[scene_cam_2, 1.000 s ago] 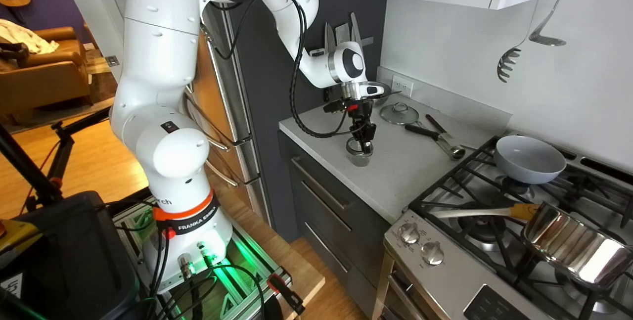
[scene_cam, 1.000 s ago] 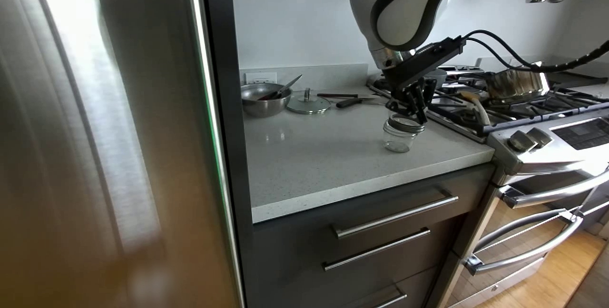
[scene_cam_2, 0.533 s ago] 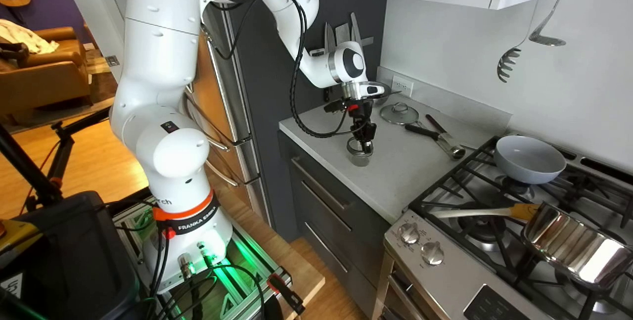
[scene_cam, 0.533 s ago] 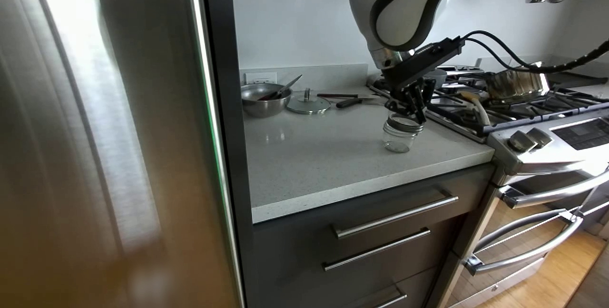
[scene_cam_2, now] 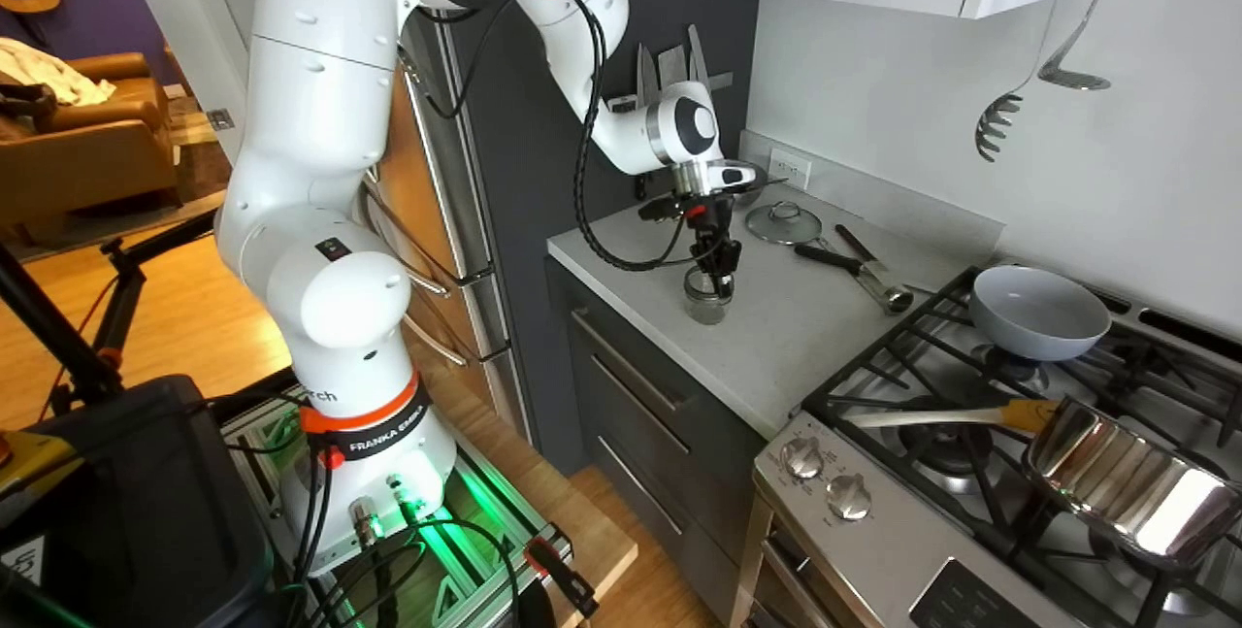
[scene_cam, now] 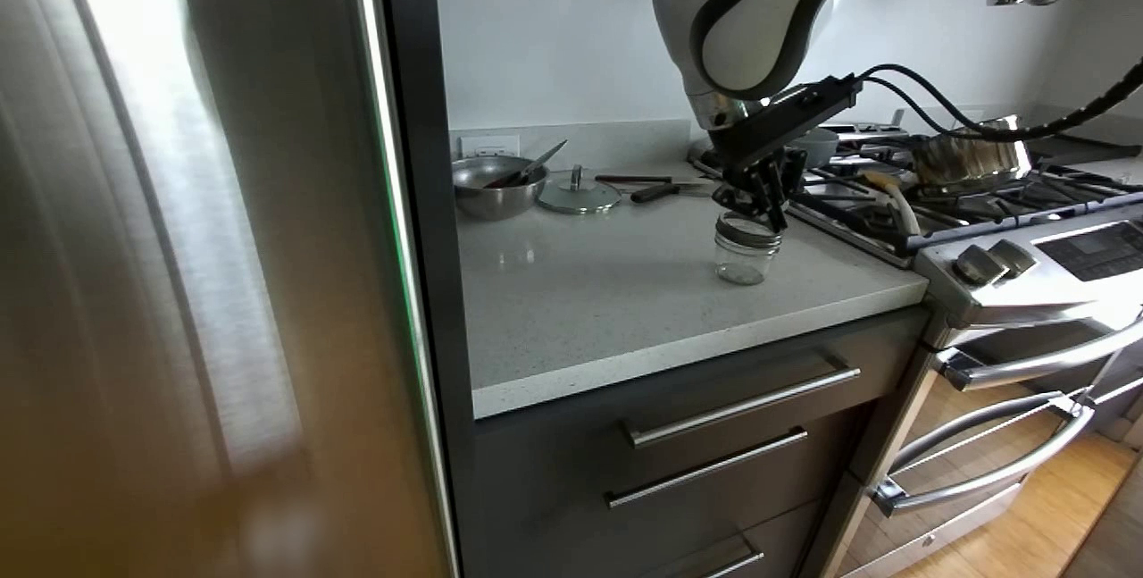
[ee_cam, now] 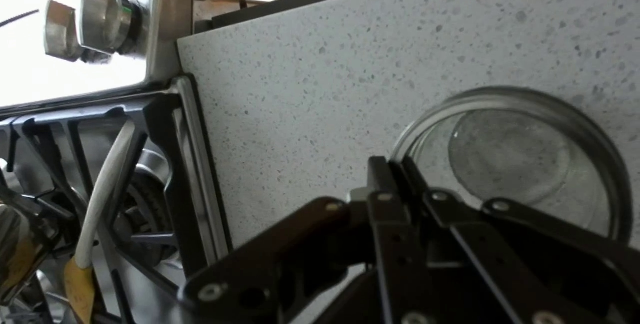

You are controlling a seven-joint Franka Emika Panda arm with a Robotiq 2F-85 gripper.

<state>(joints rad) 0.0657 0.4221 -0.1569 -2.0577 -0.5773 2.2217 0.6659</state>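
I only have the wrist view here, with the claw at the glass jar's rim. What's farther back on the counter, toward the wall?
Observer: In both exterior views, a glass lid lies farther back than the glass jar, near the wall.

Operator: And on the stove, over toward that same wall, beyond what my picture shows?

Observer: A light grey bowl sits there, in both exterior views.

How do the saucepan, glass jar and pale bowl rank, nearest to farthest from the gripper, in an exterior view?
Nearest the gripper first:
1. Glass jar: on the counter, right at the gripper's tip.
2. Pale bowl: toward the back of the stove.
3. Saucepan: also on the stove, lower right of the bowl in the picture.
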